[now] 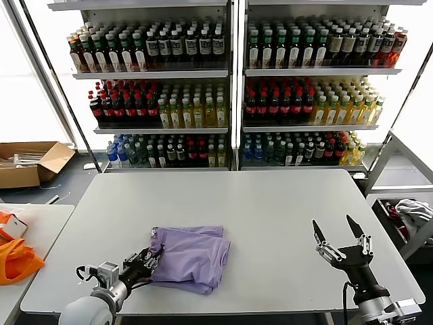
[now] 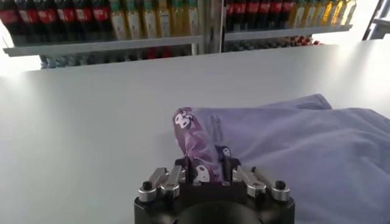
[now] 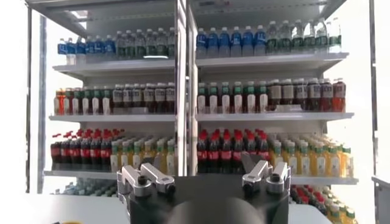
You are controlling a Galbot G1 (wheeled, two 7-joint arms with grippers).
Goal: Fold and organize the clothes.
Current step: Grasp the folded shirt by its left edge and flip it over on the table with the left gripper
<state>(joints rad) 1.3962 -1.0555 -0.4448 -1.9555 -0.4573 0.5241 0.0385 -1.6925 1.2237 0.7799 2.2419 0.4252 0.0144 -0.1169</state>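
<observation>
A folded lavender T-shirt (image 1: pixel 193 256) lies on the grey table (image 1: pixel 270 217), left of the middle near the front edge. My left gripper (image 1: pixel 150 261) is closing on its left edge. In the left wrist view the gripper's part-open fingers stand around a raised fold of fabric with a dark purple print (image 2: pixel 192 137); the rest of the shirt (image 2: pixel 304 152) lies flat beyond. My right gripper (image 1: pixel 336 233) is open and empty, fingers pointing level, above the table's front right part. In the right wrist view its linkages (image 3: pixel 204 176) face the shelves.
Shelves of drink bottles (image 1: pixel 230 88) stand behind the table. An orange bag (image 1: pixel 17 261) lies on a side table at the left, a cardboard box (image 1: pixel 30 162) on the floor beyond. A grey-white cloth bundle (image 1: pixel 413 211) sits at the right.
</observation>
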